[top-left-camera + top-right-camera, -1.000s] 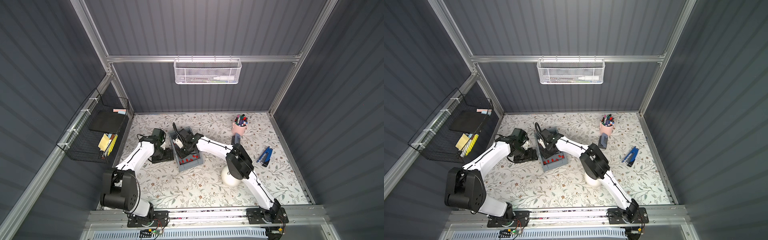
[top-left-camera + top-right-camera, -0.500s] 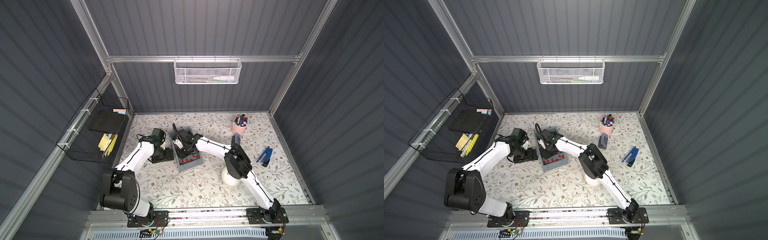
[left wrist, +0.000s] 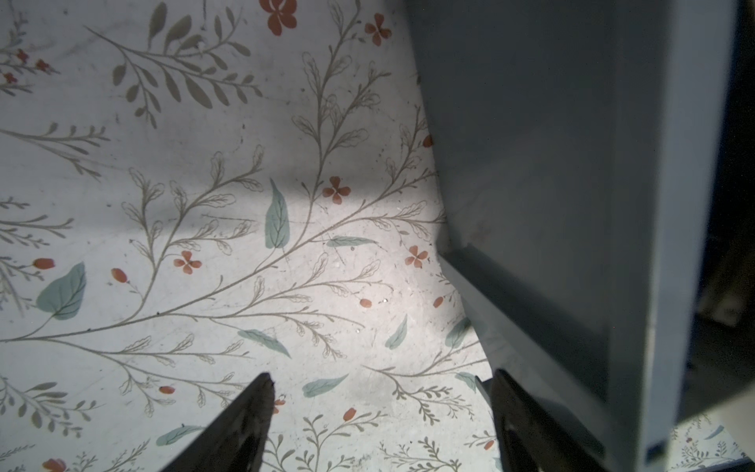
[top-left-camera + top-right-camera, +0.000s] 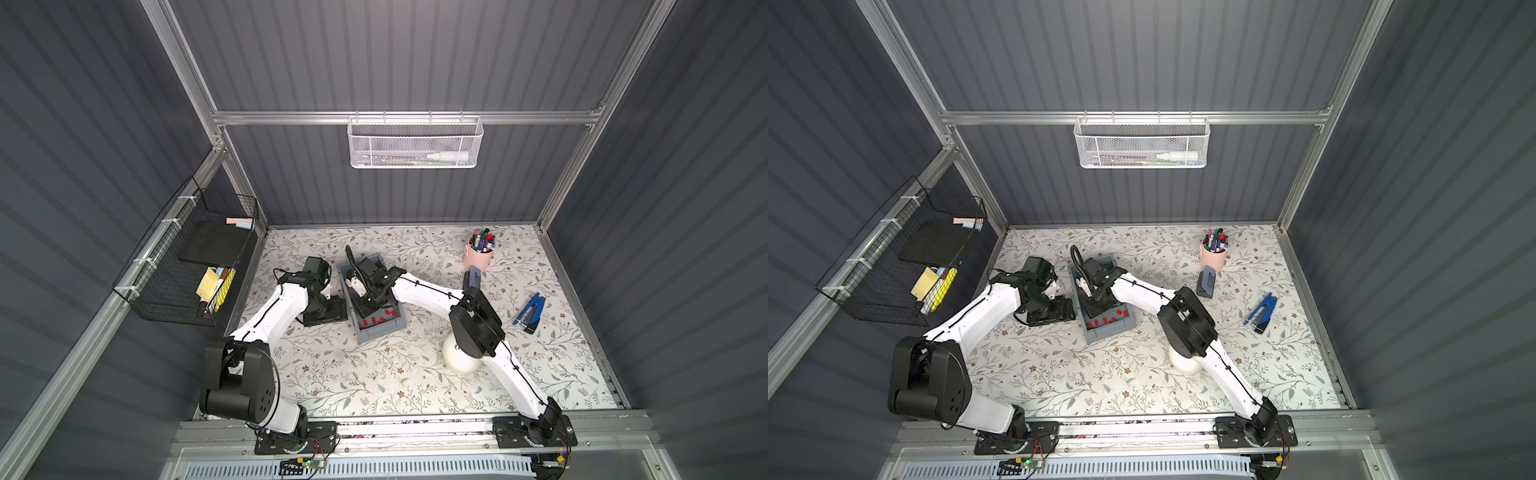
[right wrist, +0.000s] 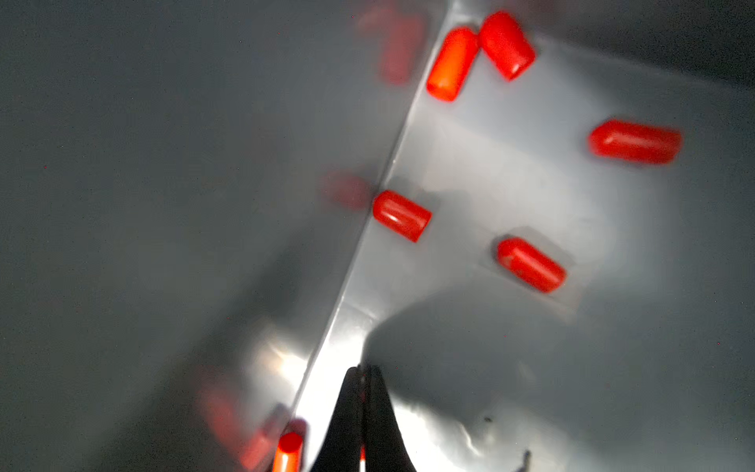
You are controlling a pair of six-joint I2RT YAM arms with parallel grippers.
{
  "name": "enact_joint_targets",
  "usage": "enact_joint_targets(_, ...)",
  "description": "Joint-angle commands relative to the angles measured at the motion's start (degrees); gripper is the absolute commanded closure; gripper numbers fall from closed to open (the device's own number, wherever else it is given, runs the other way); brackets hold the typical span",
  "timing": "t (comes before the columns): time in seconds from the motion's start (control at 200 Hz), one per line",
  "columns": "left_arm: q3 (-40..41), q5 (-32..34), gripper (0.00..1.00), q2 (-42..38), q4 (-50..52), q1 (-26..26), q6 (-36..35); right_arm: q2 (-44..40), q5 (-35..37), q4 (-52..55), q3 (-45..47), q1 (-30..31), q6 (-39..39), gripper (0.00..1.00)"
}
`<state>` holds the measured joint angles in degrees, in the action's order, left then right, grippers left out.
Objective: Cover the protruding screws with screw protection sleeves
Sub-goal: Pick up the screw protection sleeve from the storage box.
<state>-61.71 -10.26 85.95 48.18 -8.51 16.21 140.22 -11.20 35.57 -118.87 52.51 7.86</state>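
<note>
In both top views you see the grey bin point(image 4: 380, 333) near the middle of the floral table point(image 4: 353, 386). The screw protection sleeves point(image 4: 377, 319) are tiny red specks on its floor. The right gripper point(image 4: 365, 308) reaches down inside the bin. The left gripper point(image 4: 326, 312) hangs low, just beside the bin's outer wall. The white dome point(image 4: 455, 363) stands well apart from the bin, partly under the right arm's elbow; its protruding screws are too small to make out. A pink cup point(image 4: 478, 262) holds marker pens.

Your left wrist view adds that the left gripper's fingers point(image 3: 245, 425) are spread wide, released, over bare table, one of them alongside the bin wall.

Only your right wrist view shows the sleeves point(image 5: 401, 215) up close: glossy, round-ended red caps lying on their sides, six in clear sight, some against the wall. The right gripper point(image 5: 363, 374) has its jaws clenched together. A red sliver shows between them, and you cannot tell whether a sleeve is pinched.
</note>
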Motion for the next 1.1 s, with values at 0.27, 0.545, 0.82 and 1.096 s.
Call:
enact_joint_targets(0.27,4.5,-2.6,0.16,-9.5,-6.6,0.3,-4.4,-15.9,1.7,-3.3,6.9,-0.7,1.5,0.99)
enact_joint_targets(0.545,7.6,-23.9,0.16,-19.0,-14.7,0.3,-12.3,-36.3,-9.8,-17.6,26.6,-3.4,6.0,1.0)
enact_joint_targets(0.82,3.6,-58.5,0.36,-19.1,-30.8,0.4,-3.4,-53.7,-23.9,-35.4,44.0,-7.1,8.1,1.0)
enact_joint_targets(1.096,-3.6,-67.0,0.53,-14.6,-55.0,-2.2,21.6,-62.1,-25.1,-37.5,45.5,-6.9,6.5,1.0)
